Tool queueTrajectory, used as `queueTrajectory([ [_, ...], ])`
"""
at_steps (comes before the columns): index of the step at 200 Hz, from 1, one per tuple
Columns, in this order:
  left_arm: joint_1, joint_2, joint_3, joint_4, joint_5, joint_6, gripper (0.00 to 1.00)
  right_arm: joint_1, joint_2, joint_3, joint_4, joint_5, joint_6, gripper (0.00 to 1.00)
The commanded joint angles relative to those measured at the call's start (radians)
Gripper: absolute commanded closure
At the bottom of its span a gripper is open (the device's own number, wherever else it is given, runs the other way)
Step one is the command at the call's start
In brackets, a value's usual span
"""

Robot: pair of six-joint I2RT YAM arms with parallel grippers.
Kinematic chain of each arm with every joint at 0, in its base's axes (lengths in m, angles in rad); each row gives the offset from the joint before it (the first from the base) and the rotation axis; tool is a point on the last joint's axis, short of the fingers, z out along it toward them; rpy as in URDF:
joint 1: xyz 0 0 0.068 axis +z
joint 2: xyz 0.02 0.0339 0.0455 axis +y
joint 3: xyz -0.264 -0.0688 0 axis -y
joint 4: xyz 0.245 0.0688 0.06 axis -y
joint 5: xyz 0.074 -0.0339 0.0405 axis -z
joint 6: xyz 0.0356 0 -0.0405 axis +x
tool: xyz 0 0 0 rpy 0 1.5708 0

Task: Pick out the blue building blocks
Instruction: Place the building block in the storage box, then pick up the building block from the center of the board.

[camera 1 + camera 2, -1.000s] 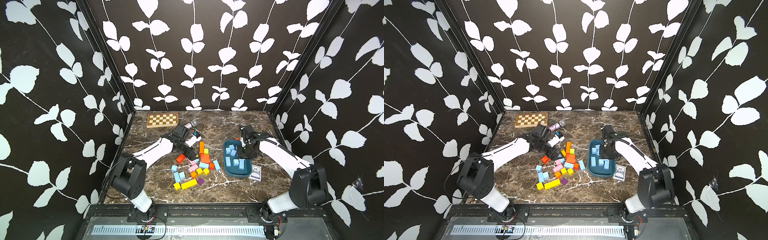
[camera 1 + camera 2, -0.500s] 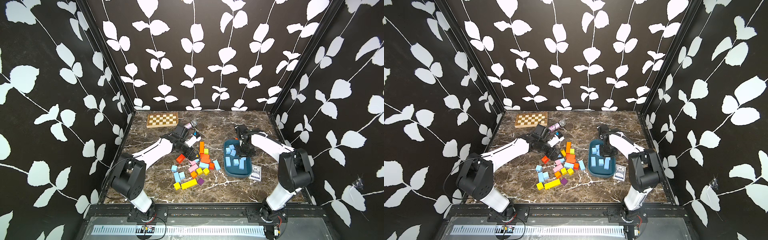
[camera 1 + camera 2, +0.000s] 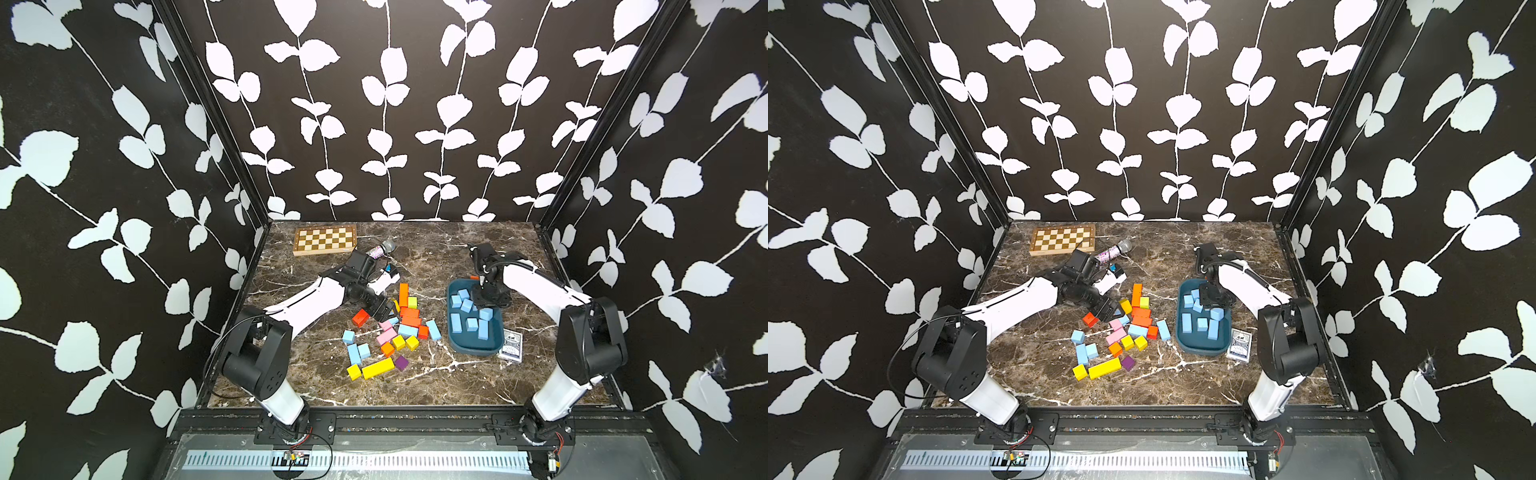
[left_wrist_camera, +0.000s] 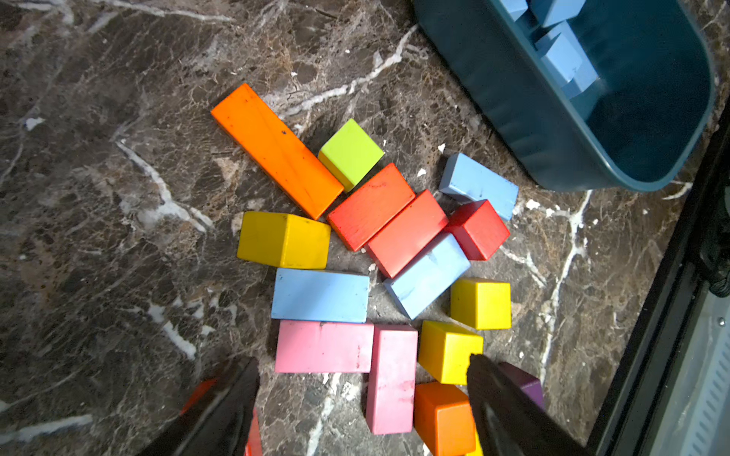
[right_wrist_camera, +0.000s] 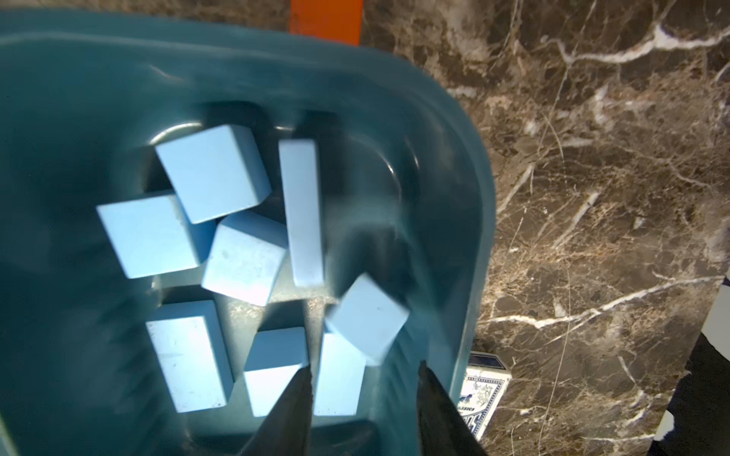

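Blue building blocks (image 5: 245,256) beneath right end effector (image 5: 363,367)

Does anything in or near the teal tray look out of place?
One orange block lies alone just beyond the tray rim, apart from the coloured pile. Inside, only blue blocks show.

Overhead stereo, close wrists (blue blocks (image 5: 213,173) shared)

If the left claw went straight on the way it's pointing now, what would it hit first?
Probably the pink blocks: in the left wrist view they lie in line between the tips of the open left claw, nearer than the blue blocks. Its height above them is unclear.
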Motion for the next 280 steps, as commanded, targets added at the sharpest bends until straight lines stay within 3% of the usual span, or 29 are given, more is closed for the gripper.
queueTrajectory([
  [1, 0.007, -0.032, -0.01, 0.0, -0.002, 0.0, 0.16, -0.002, -0.072, 0.015, 0.007, -0.022, -0.002, 0.56],
  [47, 0.01, -0.028, -0.004, -0.003, -0.008, 0.007, 0.16, 0.01, -0.18, 0.018, 0.038, -0.046, 0.004, 0.55],
  [102, 0.013, -0.039, -0.001, -0.031, -0.03, 0.081, 0.16, 0.073, -0.315, -0.089, 0.229, -0.135, 0.062, 0.56],
  [190, 0.014, -0.085, -0.028, -0.122, -0.045, 0.265, 0.18, 0.19, -0.326, -0.142, 0.331, -0.115, 0.103, 0.56],
  [215, 0.014, -0.091, -0.035, -0.177, -0.045, 0.38, 0.2, 0.202, -0.324, -0.145, 0.33, -0.11, 0.107, 0.56],
  [255, 0.013, -0.113, -0.039, -0.302, -0.082, 0.672, 0.23, 0.213, -0.318, -0.148, 0.336, -0.117, 0.111, 0.56],
  [280, 0.014, -0.114, -0.051, -0.31, -0.175, 0.71, 0.23, 0.22, -0.312, -0.144, 0.335, -0.121, 0.115, 0.56],
])
